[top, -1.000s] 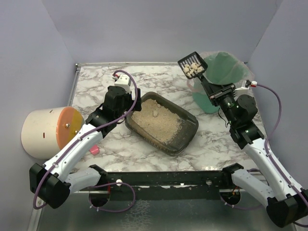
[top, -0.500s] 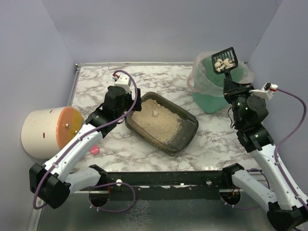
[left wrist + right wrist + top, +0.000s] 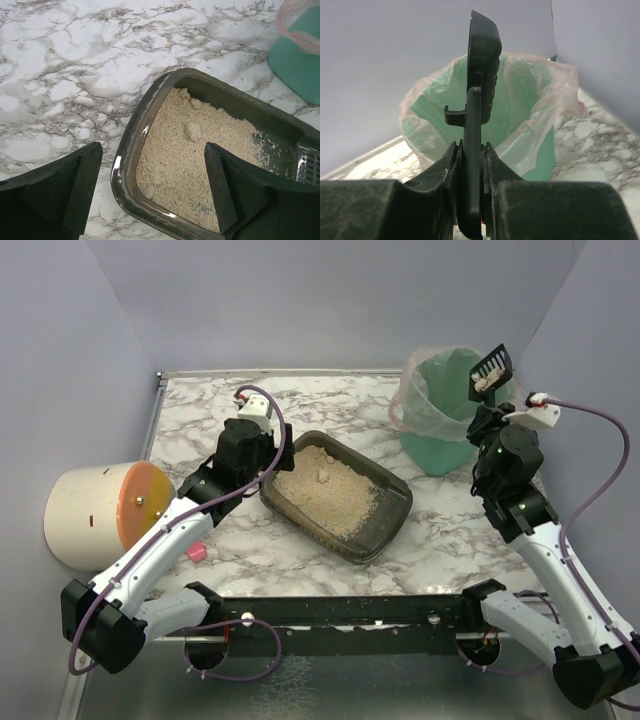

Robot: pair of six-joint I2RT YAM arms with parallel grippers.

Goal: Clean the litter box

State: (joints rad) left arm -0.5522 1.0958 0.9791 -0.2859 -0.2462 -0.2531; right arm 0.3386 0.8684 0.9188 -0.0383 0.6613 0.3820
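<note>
The litter box, a dark tray of beige litter with a few pale clumps, lies mid-table; it also fills the left wrist view. My left gripper is open and empty, its jaws above the box's left rim. My right gripper is shut on the handle of the black slotted scoop. The scoop is turned on edge over the green bin. In the right wrist view the scoop stands edge-on before the bag-lined bin.
A cream cylinder with an orange face lies at the table's left edge. A small pink item sits by the left arm. Purple walls close in on three sides. The bin stands at the back right.
My right arm swung the scoop right and over the bin, then rolled it on edge; the clumps it carried still show on it. The left arm has not moved.
</note>
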